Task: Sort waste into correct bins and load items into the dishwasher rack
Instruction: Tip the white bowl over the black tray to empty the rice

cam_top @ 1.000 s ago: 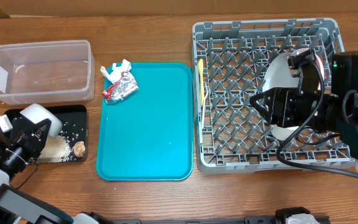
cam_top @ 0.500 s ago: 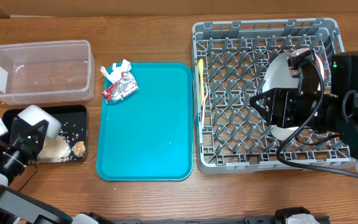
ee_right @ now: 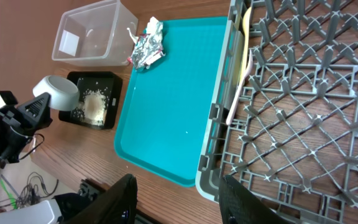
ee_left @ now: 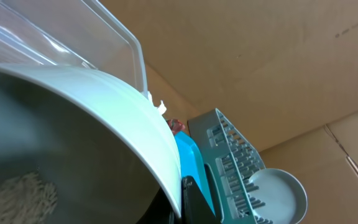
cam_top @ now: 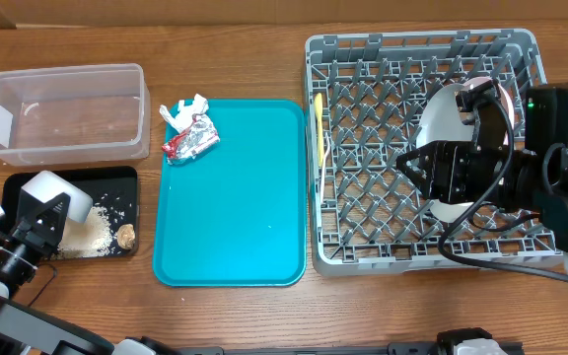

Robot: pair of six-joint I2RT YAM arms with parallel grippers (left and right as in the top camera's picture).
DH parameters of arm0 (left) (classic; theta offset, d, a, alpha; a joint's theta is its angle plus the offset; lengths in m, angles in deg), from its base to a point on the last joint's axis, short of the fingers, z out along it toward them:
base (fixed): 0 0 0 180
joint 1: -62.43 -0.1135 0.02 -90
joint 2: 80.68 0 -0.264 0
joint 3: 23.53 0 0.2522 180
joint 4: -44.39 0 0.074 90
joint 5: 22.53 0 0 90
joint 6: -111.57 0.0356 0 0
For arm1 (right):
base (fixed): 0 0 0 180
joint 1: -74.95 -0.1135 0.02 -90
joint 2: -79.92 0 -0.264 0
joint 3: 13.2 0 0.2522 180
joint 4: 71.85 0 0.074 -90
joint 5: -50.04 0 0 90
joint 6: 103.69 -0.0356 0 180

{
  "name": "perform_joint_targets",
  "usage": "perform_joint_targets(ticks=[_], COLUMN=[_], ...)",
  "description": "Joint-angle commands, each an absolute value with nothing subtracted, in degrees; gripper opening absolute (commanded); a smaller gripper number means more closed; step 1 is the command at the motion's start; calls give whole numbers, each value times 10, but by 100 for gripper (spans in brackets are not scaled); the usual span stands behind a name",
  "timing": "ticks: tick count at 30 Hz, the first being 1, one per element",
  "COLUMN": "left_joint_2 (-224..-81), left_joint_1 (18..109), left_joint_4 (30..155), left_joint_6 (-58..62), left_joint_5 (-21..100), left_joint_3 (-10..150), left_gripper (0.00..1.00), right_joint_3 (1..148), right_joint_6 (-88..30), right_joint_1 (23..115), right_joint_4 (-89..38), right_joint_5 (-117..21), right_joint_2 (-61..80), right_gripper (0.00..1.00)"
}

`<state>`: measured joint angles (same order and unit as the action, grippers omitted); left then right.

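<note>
My left gripper [cam_top: 37, 212] is shut on the small grey-white bowl [cam_top: 55, 192] and holds it tilted over the black tray [cam_top: 116, 177], which holds a heap of rice [cam_top: 89, 235]. The bowl fills the lower left of the left wrist view [ee_left: 135, 106]. The foil wrapper [cam_top: 190, 141] and tissue [cam_top: 183, 106] lie at the teal tray's far left corner, next to the clear tub [cam_top: 65, 113]. My right gripper [ee_right: 185, 205] is open above the dishwasher rack [cam_top: 363, 256]. A pale grey plate [cam_top: 452, 113] stands in it, and the yellow utensil [cam_top: 319, 128] lies along its left wall. The cup is hidden.
The large teal tray [cam_top: 235, 197] lies between the bins and the rack. A small brown lump [cam_top: 125, 235] sits in the black tray beside the rice. The right arm's body covers the rack's right side. A bare wooden tabletop runs along the front edge.
My left gripper has drawn back a little to the left and front with the bowl in it. The right arm has not moved.
</note>
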<state>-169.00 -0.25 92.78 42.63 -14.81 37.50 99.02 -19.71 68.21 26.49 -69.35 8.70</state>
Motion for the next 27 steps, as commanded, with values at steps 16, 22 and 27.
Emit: perform_joint_targets(ticks=[16, 22, 27], left_joint_2=[-1695, -1695, -1695], left_joint_1=[-6, -6, -6], left_joint_4=[977, 931, 914], left_joint_6=[450, 385, 422], left_joint_5=[-120, -107, -169], left_joint_3=[372, 371, 371], left_gripper=[4, 4, 4], right_joint_3=[991, 991, 991], right_joint_6=[-197, -197, -197], right_joint_1=[683, 683, 683], right_joint_4=[264, 262, 264], right_joint_5=[-694, -694, -694], right_joint_2=[88, 88, 88], right_gripper=[46, 46, 46])
